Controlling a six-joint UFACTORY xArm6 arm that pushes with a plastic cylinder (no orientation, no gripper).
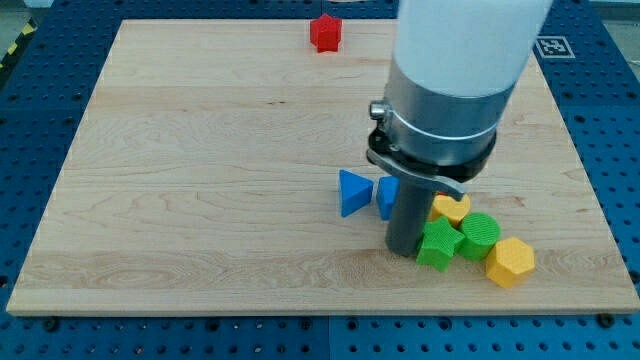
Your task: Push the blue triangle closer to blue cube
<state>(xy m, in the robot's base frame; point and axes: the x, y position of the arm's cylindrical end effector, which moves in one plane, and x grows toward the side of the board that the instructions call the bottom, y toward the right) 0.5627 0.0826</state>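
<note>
**Blue triangle and blue cube nearly touching, rod partly hiding the cube**

The wooden bench (200, 170) filled most of the view. The arm's pale housing and dark collar (432, 130) loomed over its right half, and the rod dropped to my tip (404, 250), near the bench's near-right area. The arm carried no pincer, so there was nothing to spread or press together.

The blue triangle (353, 192) lay just left of the rod, with the blue cube (388, 195) immediately to its right, a thin gap between them. The rod hid much of the cube. Right of my tip sat a green star-like block (437, 245), a green cylinder (479, 236), a yellow heart-shaped block (452, 208) and a yellow hexagonal block (511, 262), packed together. A red block (325, 33) stood far off at the bench's far edge.

My tip seemed to rest beside the green star's left side, nearer the front edge than the cube. Any leftward sweep from there would likely pass in front of both the cube and the triangle; a rightward drift could scatter the green and yellow cluster.
</note>
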